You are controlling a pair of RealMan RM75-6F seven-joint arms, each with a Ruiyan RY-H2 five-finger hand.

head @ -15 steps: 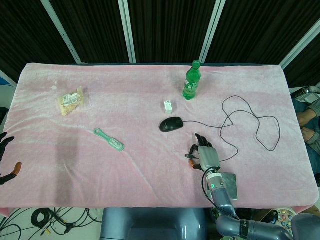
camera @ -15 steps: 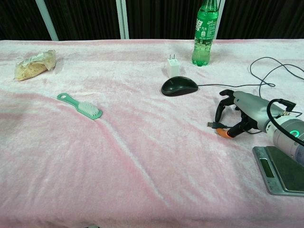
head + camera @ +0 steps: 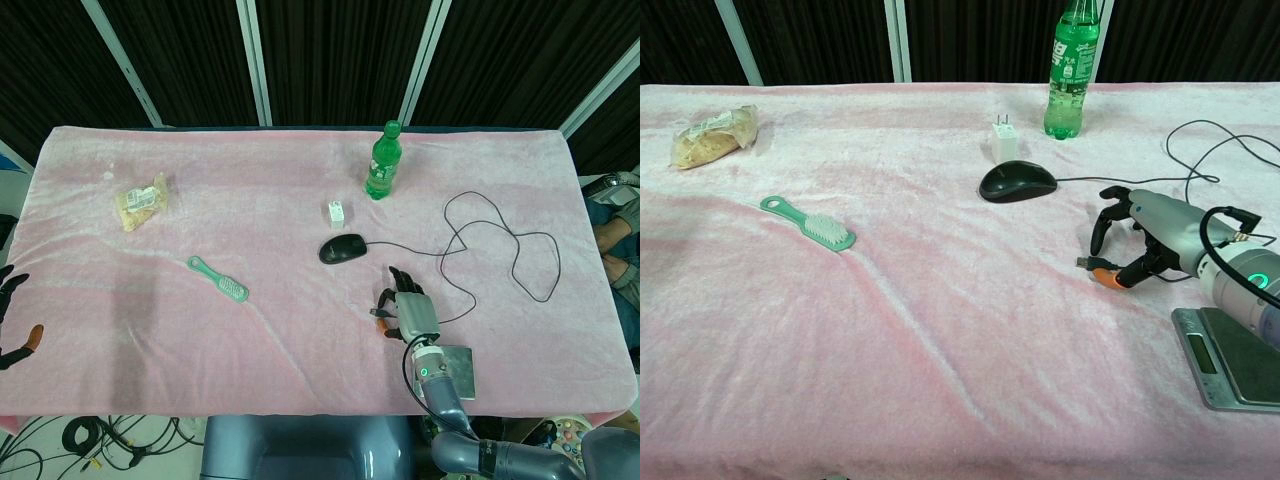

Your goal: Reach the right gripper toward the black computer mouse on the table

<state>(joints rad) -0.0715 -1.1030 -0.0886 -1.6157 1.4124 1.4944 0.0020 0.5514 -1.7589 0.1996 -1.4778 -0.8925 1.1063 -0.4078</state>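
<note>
Mouse (image 3: pixel 342 248), black and corded, sits mid-surface just in front of a white charger plug (image 3: pixel 337 212). My right hand (image 3: pixel 407 308) hangs near it, empty, fingers apart and curled downward. I judge the shell light, rigid and slick; I'd take it across the sides. Green bottle (image 3: pixel 1072 68) carries a label I can't read.
</note>
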